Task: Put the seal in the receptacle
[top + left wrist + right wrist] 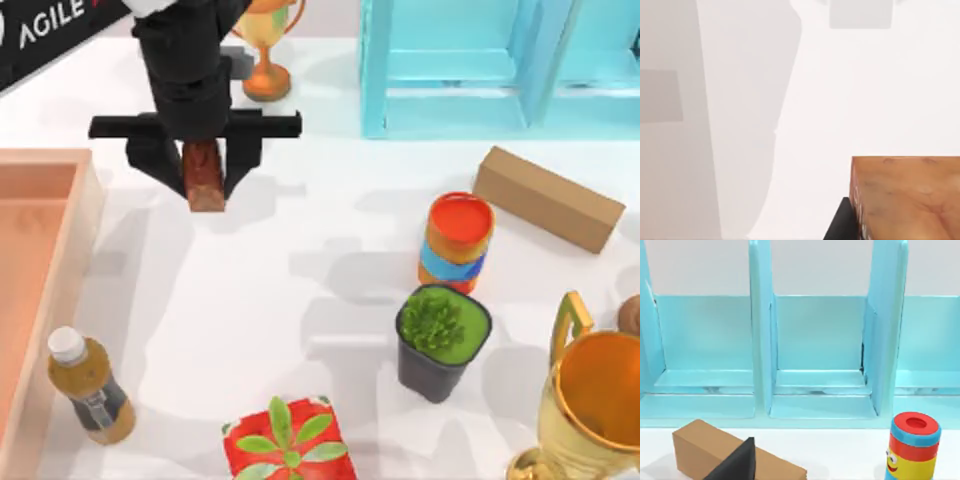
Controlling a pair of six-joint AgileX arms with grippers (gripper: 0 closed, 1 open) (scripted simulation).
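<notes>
My left gripper is shut on the seal, a small reddish-brown block, and holds it above the white table near the back left. In the left wrist view the seal shows close up, with a black finger beside it. The receptacle, a light-wood tray with an orange-pink inside, lies at the table's left edge. Its near rim is a short way left of the held seal. A black finger of my right gripper shows in the right wrist view, in front of the cabinet.
A gold trophy stands just behind the left gripper. A turquoise cabinet is at the back right, with a tan cardboard box, a striped can and a potted plant in front of it. A bottle stands by the tray's near end.
</notes>
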